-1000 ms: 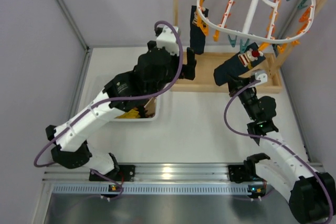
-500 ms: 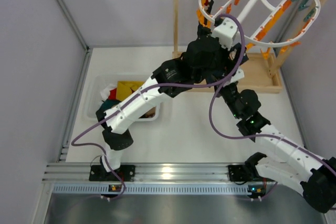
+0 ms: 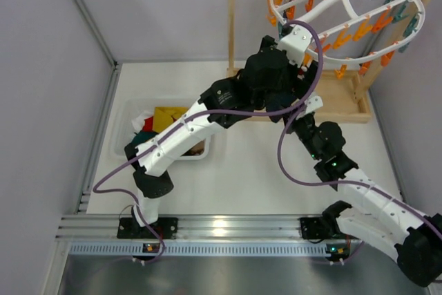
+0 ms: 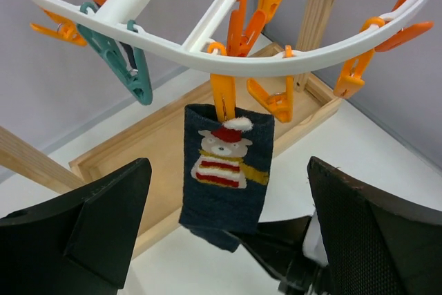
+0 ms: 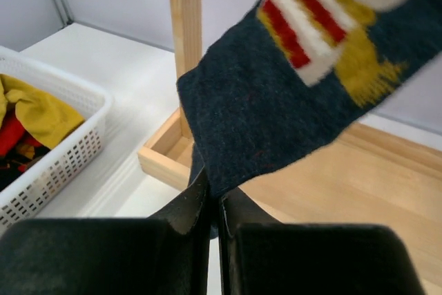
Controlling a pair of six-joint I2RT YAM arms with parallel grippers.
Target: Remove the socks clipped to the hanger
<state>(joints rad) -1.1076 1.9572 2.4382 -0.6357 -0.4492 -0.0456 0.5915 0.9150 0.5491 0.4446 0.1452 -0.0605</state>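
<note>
The navy sock with the red-white bear pattern point(image 4: 228, 170) hangs from an orange clip point(image 4: 222, 94) on the white oval hanger point(image 4: 207, 46), which hangs from the wooden rack in the top view point(image 3: 345, 15). My left gripper point(image 4: 228, 240) is wide open, with one finger either side of the sock and not touching it. My right gripper point(image 5: 214, 205) is shut on the sock's lower edge point(image 5: 297, 94), and its black fingers show under the sock in the left wrist view point(image 4: 276, 257). The other navy sock is partly in view. The left arm hides the patterned sock in the top view.
A white basket point(image 3: 124, 119) at the left holds mixed clothes, including a yellow piece point(image 3: 166, 117). It also shows in the right wrist view point(image 5: 48, 170). The wooden rack's post point(image 5: 183, 32) and base tray point(image 5: 373, 191) stand right behind the sock. Grey walls close the back and sides.
My left arm has moved sideways over the right gripper. The hanger has swung and tilted. The other navy sock seen on it a second ago still shows in part.
</note>
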